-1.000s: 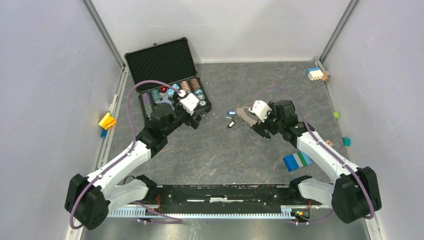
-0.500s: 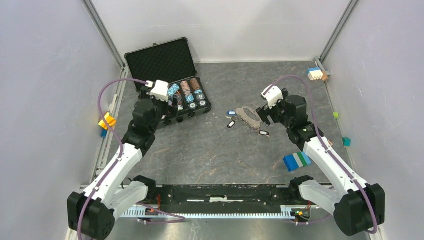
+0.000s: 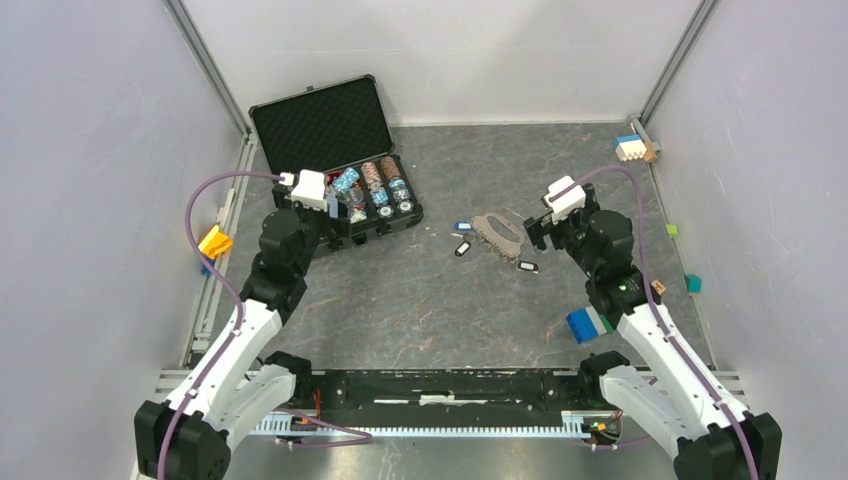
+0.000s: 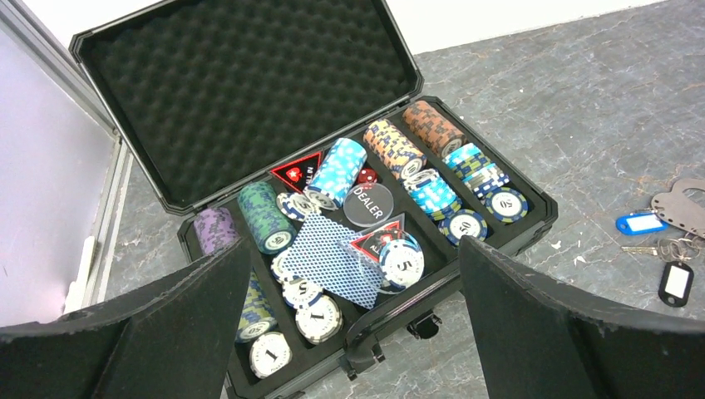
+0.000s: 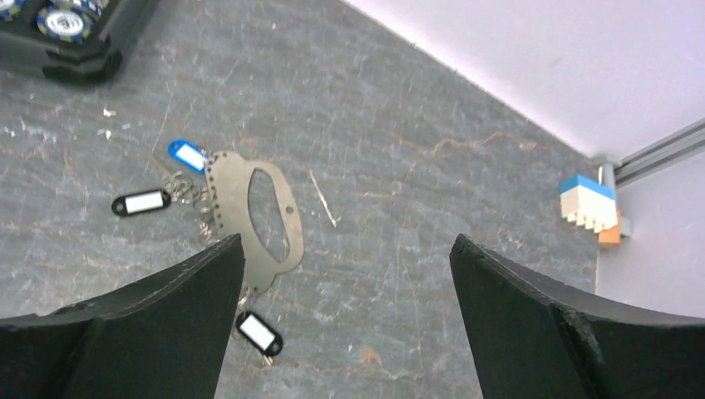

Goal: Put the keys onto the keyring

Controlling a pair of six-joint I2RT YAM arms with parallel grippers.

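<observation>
The keyring (image 3: 497,233) is a flat grey metal plate with a large slot, lying mid-table. A blue-tagged key (image 3: 462,226) and a black-and-white-tagged key (image 3: 462,249) lie at its left, another black-and-white one (image 3: 527,266) at its near right. The right wrist view shows the keyring (image 5: 253,216), the blue tag (image 5: 189,155) and both black-and-white tags (image 5: 143,202) (image 5: 258,332). My right gripper (image 3: 536,232) (image 5: 345,241) hangs open just right of the keyring, holding nothing. My left gripper (image 3: 333,212) (image 4: 353,249) is open above the near edge of the chip case, empty.
An open black case (image 3: 330,125) with foam lid holds poker chips (image 4: 341,170) and cards at the back left. A blue-green-white block (image 3: 594,322) lies near the right arm. Small toy blocks (image 3: 633,148) sit at the back right corner, a yellow piece (image 3: 214,241) by the left rail.
Both arms have moved. The left gripper moved left off the case; the right gripper rose, uncovering the keyring and a black-and-white key beside it.
</observation>
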